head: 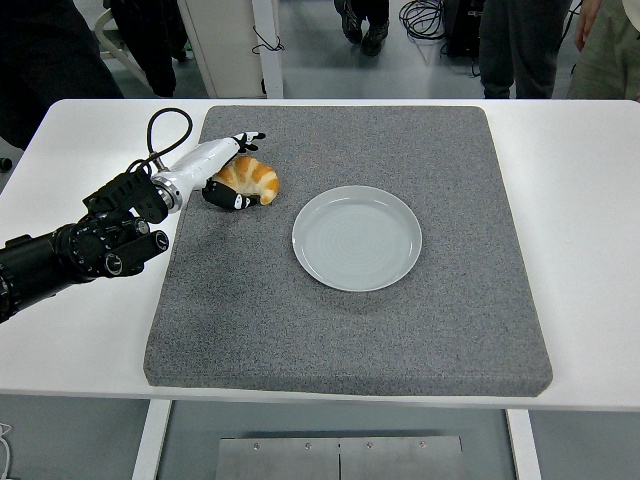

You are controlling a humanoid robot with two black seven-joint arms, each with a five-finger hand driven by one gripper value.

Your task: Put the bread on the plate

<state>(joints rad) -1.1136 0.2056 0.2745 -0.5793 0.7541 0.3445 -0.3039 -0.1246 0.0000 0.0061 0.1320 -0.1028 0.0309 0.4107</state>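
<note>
Down at the bottom of the frame the white table is showing its near edge, and lying across it is the big square grey felt mat, filling most of the view. Sitting right of centre on that mat is the round pale grey-green ceramic plate, with nothing on it, so the bread is not yet delivered. Coming in from the left edge is the black left arm, stretching up and right toward the upper left of the mat, where the white-and-black left hand is working. That hand is cupping the golden-brown curved croissant: dark fingers are curling under its near left end while the others are reaching over its far side, so it looks like a grip closing on the bread, though how firm it is cannot be judged from here. The croissant is lying on the mat to the upper left of the plate, apart from its rim. To do this step well, the hold wants to be gentle but secure, the pastry being soft and flaky, then a clean lift before travelling right and slightly down toward the plate. The right arm is not appearing anywhere. Along the top, people's legs are standing on the floor beyond the table.
</note>
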